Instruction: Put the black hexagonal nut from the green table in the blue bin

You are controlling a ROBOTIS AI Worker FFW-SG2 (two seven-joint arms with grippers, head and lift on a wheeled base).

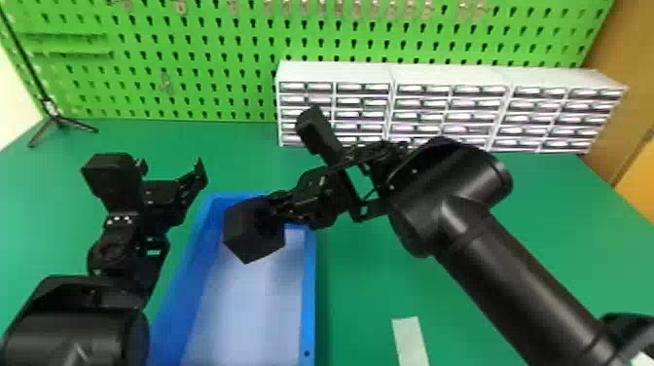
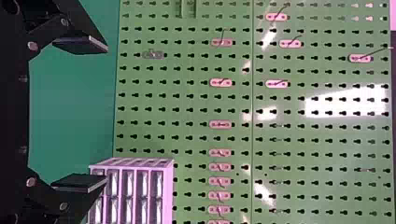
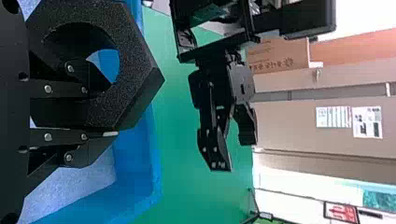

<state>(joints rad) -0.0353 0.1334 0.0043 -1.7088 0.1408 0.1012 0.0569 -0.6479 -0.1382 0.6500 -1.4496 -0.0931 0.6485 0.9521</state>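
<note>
Well, nearest we see the bin (image 1: pixel 308 311); over its twelve-o'clock end, we pinch the nut (image 1: pixel 245 238) by one wall in our right gripper (image 1: pixel 278 208). Toward eleven, our left gripper (image 1: pixel 170 168) has its fingers spread; beyond, toward one, stand drawers (image 1: pixel 336 73).

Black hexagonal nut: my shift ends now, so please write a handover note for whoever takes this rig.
Right end effector: closed on the wall of the nut, one finger in its hole.
Left end effector: open, empty, left of the blue bin.
Nut: held over the bin's far end.
Done: nut gripped, off the green table.
To do: release it into the bin.
</note>
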